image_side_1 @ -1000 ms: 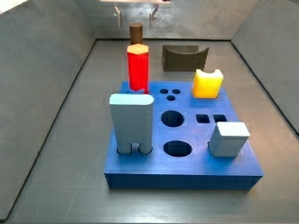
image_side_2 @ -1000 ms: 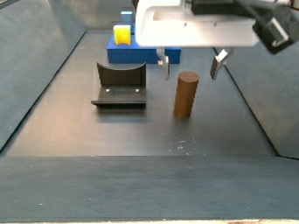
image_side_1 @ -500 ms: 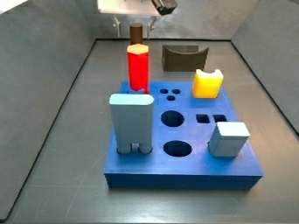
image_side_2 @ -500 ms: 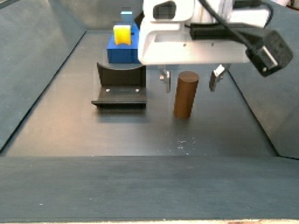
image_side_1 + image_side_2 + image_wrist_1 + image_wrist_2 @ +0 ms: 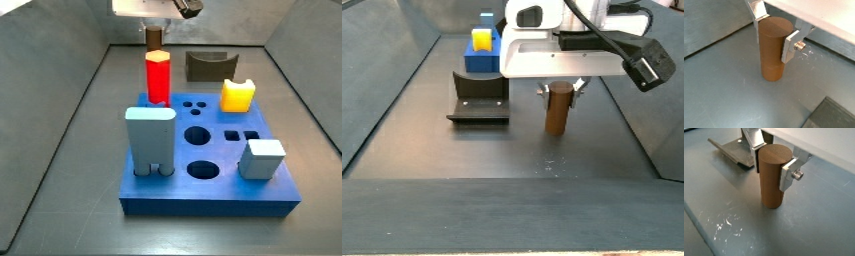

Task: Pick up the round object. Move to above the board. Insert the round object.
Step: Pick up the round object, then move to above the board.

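Hand at the round object, which stands on the grey table, well apart from the board.

The round object [image 5: 773,49], a plain brown cylinder, stands upright on the table [image 5: 724,100], whose dull grey surface shows light scuffs in both wrist views. The hand [image 5: 772,159] is lowered around the cylinder's upper part, a silver finger [image 5: 788,174] on either side and at or just off the wood; whether it is gripping cannot be told. In a side view the hand [image 5: 563,90] hangs below its white housing, with the dark arch block [image 5: 480,98] lying to the left. In a side view the blue board [image 5: 207,160] lies nearer, carrying the red peg [image 5: 158,77], a yellow block [image 5: 238,96] and two pale blocks. Grey walls [image 5: 67,90] slope up on both sides.
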